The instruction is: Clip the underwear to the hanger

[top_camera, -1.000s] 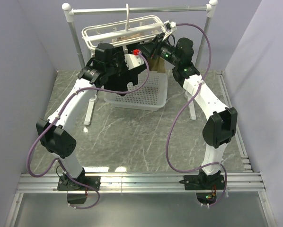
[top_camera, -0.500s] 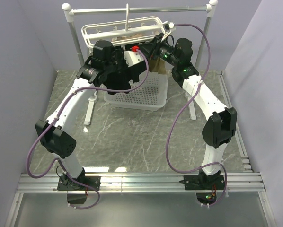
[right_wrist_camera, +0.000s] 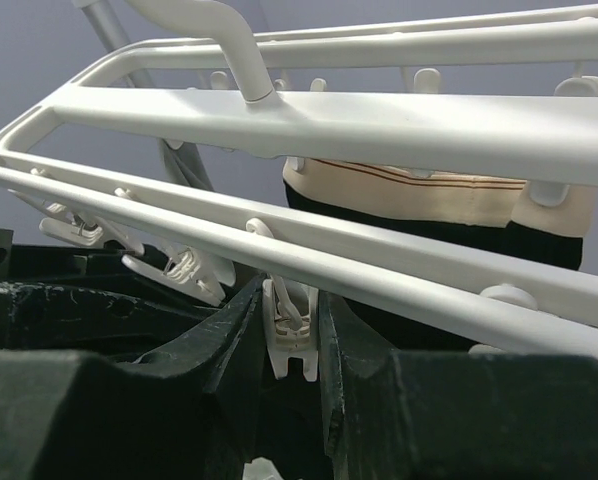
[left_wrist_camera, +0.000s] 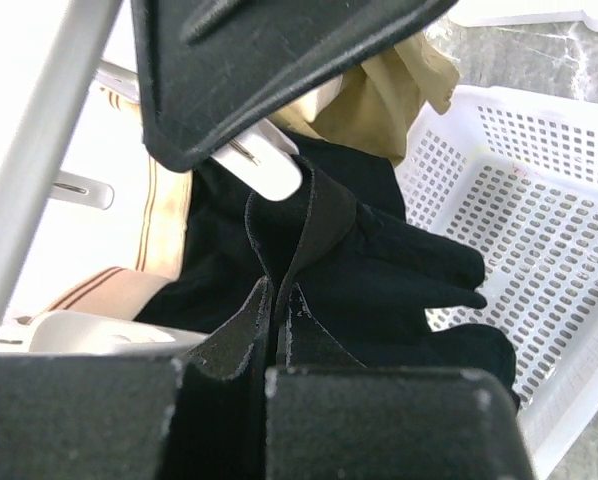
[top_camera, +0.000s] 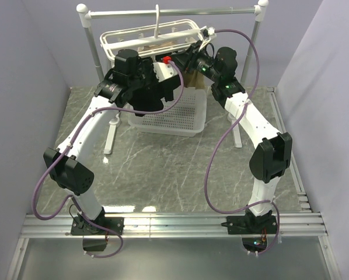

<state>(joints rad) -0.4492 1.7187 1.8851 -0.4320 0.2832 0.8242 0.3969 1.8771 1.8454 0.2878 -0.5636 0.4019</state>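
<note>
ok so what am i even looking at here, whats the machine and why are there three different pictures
It is two white-and-black robot arms bolted to a grey marble-patterned table. The overhead picture looks down from behind them. The other two come from a small camera on each wrist, so each shows that arm's own fingers up close. On the table stands a white perforated plastic basket. Behind it, a grey metal rail stand carries a white plastic drying hanger with dangling pegs. The left gripper pinches a fold of black fabric underwear, and a tan garment hangs just behind. The right gripper is closed around one small white clip peg under the hanger.
</note>
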